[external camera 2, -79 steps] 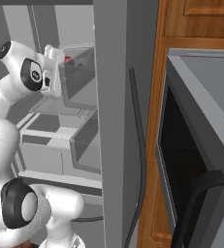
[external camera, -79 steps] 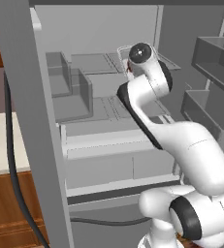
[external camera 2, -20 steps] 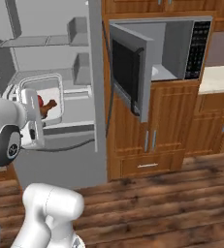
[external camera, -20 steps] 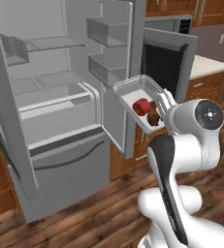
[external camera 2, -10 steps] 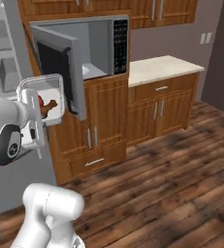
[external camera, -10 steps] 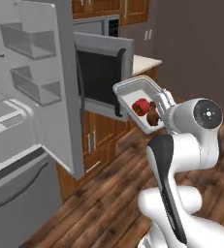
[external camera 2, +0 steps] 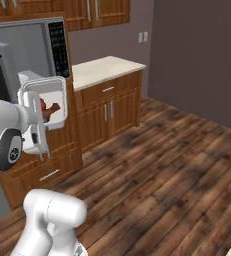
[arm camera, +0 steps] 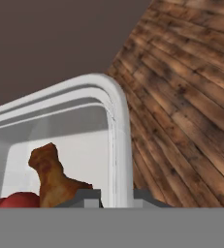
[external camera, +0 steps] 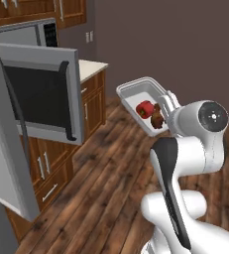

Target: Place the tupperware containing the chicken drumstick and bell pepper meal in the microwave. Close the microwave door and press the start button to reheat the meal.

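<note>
White tupperware (external camera: 136, 96) in pincer (external camera: 168, 105)

A dark wooden plank floor (external camera 2: 177, 165) spreads below and beyond the gripper (arm camera: 114, 196). Ahead of the gripper stands a plain brown-grey wall (external camera: 175, 44). Off to the gripper's side, a pale worktop (external camera 2: 104, 67) sits on brown wooden cabinets (external camera 2: 109, 112) with small handles, and upper cabinets (external camera 2: 94, 10) hang above.
</note>
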### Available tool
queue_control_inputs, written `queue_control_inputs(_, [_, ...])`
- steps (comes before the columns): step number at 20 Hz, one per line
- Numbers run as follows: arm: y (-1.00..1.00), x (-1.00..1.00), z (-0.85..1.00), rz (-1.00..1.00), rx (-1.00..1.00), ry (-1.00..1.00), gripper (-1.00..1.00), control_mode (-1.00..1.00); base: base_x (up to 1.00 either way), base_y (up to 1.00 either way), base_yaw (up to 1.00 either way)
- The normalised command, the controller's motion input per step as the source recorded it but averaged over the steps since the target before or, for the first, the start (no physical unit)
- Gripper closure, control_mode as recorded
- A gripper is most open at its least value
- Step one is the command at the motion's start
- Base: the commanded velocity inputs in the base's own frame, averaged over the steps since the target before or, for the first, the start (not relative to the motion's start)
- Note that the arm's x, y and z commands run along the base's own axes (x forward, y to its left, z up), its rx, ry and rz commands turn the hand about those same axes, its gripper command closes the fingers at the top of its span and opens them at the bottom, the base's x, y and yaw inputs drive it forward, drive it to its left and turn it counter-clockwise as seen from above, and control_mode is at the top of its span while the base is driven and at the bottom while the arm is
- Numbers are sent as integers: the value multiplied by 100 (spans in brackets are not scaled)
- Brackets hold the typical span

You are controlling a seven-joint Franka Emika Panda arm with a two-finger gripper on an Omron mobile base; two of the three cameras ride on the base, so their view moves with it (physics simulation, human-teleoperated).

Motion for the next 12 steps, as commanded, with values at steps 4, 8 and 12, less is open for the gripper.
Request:
queue_control_inputs(4, [0,0,0,0,0,0,100,100,71,-22,-14])
queue_control_inputs(8, [0,0,0,0,0,0,100,100,85,-17,6])
queue_control_inputs(12, [0,0,0,0,0,0,100,100,85,-19,30])
